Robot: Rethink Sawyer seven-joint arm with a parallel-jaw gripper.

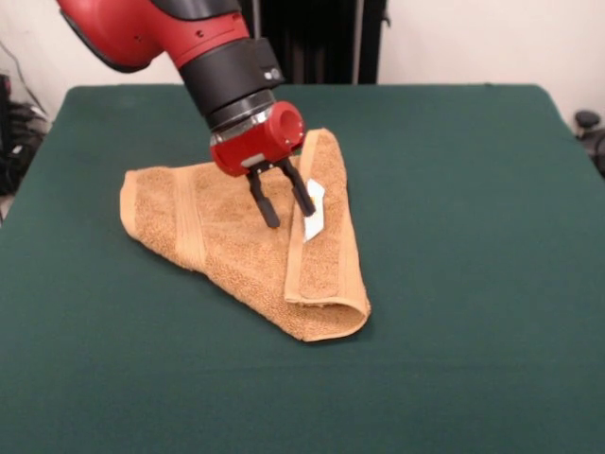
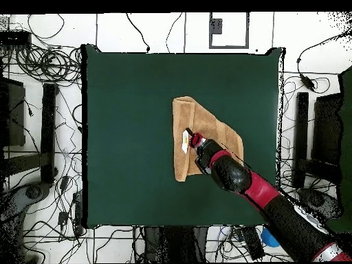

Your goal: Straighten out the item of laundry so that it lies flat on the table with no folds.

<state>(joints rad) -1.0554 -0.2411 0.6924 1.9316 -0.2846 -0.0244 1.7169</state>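
The item of laundry is an orange-tan terry towel lying folded into a rough triangle near the middle of the green table. One side is folded over, showing a border band and a small white care label. My gripper hangs just above the towel beside the label, open, with nothing between its two black fingers. From overhead, the towel lies right of the table's centre and the gripper sits over its folded part, next to the label.
Cables and equipment stands ring the table on the floor. Dark stands rise behind the table's far edge.
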